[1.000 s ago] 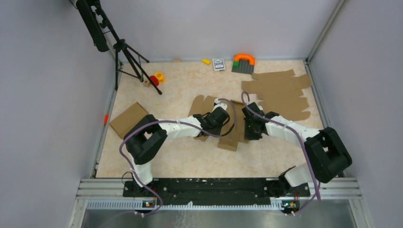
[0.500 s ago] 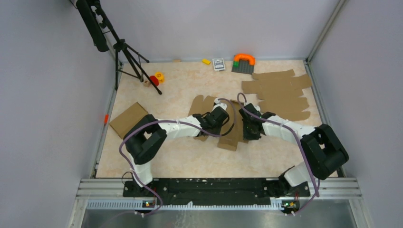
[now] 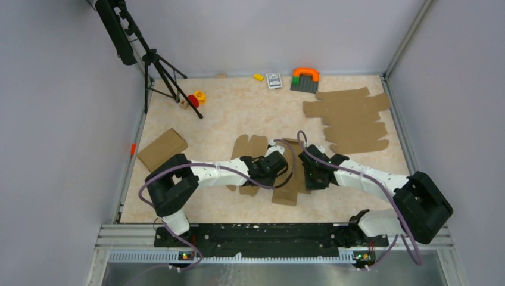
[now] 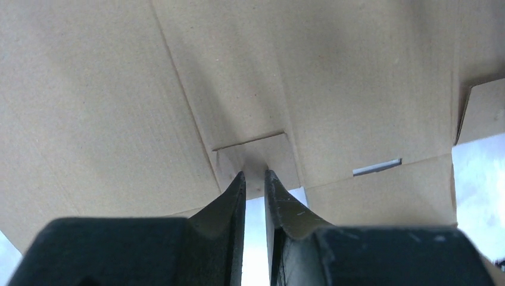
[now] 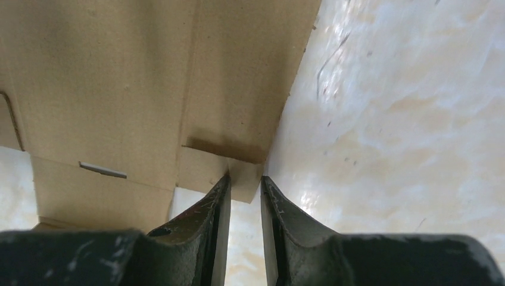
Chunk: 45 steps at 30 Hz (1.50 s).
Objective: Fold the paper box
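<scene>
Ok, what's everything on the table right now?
paper box: one, brown, centre, between arms
cardboard sheets: pile, brown, far right
folded box: one, brown, left
tripod: one, black, far left corner
small toys: few, red and yellow, by tripod
block: one, yellow, far edge
small patterned box: one, blue-white, far edge
arch on plate: one, orange on dark, far edge
left arm: one, white-black, jaws a slit apart at box tab
right arm: one, white-black, jaws likewise at box tab

Wrist views crop much of the paper box (image 4: pixel 250 77)
</scene>
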Motion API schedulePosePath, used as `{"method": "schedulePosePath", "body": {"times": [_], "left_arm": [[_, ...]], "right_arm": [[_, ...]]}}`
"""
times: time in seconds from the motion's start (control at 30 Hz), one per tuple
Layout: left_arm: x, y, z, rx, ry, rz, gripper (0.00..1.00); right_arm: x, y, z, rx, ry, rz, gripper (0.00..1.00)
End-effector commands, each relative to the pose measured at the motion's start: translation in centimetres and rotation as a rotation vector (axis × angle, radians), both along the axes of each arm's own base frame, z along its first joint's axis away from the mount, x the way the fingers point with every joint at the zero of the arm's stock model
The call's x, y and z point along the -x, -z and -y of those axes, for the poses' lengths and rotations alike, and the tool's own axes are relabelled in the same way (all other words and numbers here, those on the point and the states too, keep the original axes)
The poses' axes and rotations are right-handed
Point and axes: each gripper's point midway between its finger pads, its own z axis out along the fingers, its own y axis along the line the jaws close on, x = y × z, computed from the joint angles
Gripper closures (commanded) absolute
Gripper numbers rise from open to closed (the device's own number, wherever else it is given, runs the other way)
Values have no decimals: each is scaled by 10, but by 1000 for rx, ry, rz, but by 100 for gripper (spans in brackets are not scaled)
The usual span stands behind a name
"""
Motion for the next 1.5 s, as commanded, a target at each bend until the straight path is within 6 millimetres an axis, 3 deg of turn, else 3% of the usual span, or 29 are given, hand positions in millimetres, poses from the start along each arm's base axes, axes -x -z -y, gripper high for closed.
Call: {"method": "schedulePosePath", "body": {"times": [0.0, 0.13, 0.37, 0.5, 0.63, 0.73, 0.83, 0.97, 1.1, 1.23, 1.33, 1.47], "left_arm": [[45, 14, -30, -89, 7, -113, 82], [38, -6, -33, -103, 33, -67, 81], [20, -74, -18, -10, 89, 16, 69], [12, -99, -16, 61, 88, 27, 67], [-1, -107, -26, 86, 64, 37, 66], [-13, -107, -30, 108, 53, 25, 72], [-27, -102, -32, 121, 31, 21, 98], [-44, -91, -31, 118, 18, 25, 100], [-66, -85, -42, 84, -41, 80, 100], [-82, -99, -47, 185, -83, 216, 100], [-82, -99, -42, 240, -55, 228, 100], [-75, -88, -32, 210, -38, 121, 100]], "right_arm": [[26, -10, -9, -89, -13, -50, 75], [13, -36, -23, -183, -17, 37, 73], [-16, -90, -33, -207, -37, 166, 63], [-26, -104, -34, -212, -34, 206, 54], [-43, -110, -27, -246, -9, 233, 53], [-64, -127, -28, -403, -10, 301, 50], [-91, -141, -26, -472, 6, 384, 48], [-124, -124, -23, -426, 48, 338, 48], [-148, -108, -29, -468, 49, 297, 35], [-172, -93, -27, -438, 42, 307, 33], [-193, -79, -26, -418, 30, 287, 36], [-216, -68, -26, -387, 22, 285, 39]]}}
